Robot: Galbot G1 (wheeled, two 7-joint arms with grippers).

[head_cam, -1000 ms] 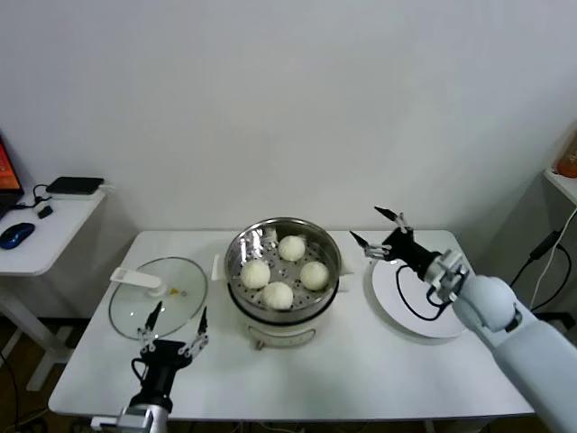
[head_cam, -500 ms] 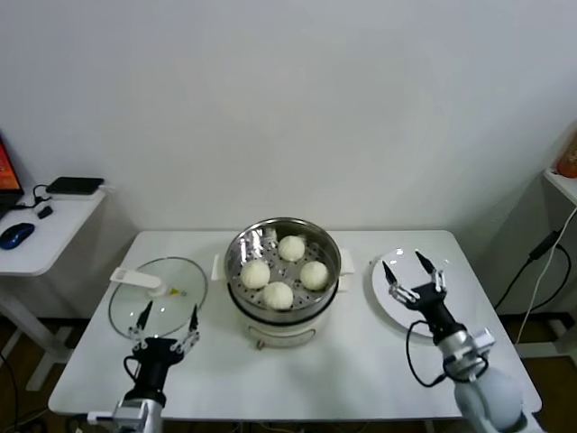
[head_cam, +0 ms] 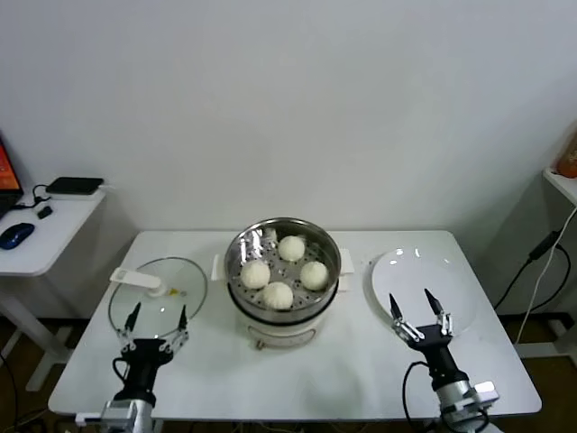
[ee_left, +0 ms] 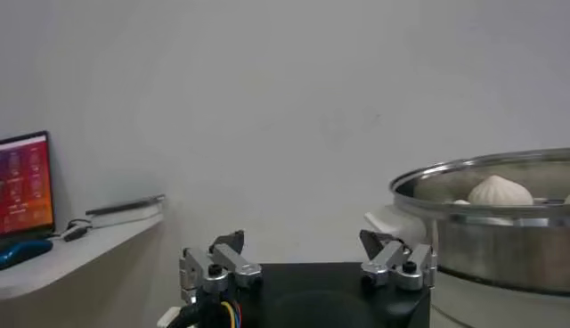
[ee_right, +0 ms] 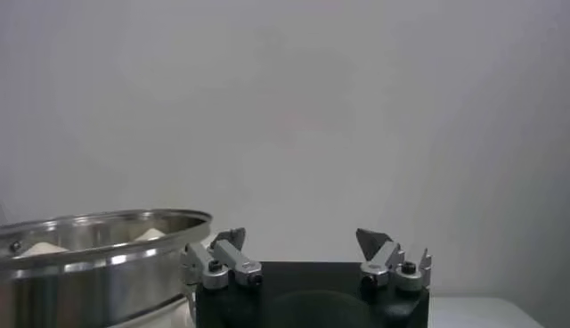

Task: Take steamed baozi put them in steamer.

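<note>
All four steamed baozi (head_cam: 278, 272) sit on the perforated tray inside the steamer (head_cam: 284, 281), so the plate (head_cam: 422, 290) is bare; loading appears complete. Right end effector (head_cam: 416, 311), released and empty, has withdrawn from beside the steamer to the bench's (head_cam: 361, 370) near edge; left end effector (head_cam: 155, 325), also released, waits near the glass lid (head_cam: 157, 296).

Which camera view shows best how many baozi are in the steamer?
The head view: it looks down into the steamer and shows all four baozi on the perforated tray. The left wrist view sees the pot side-on, with bun tops above the rim. The right wrist view shows only slivers behind the rim.
</note>
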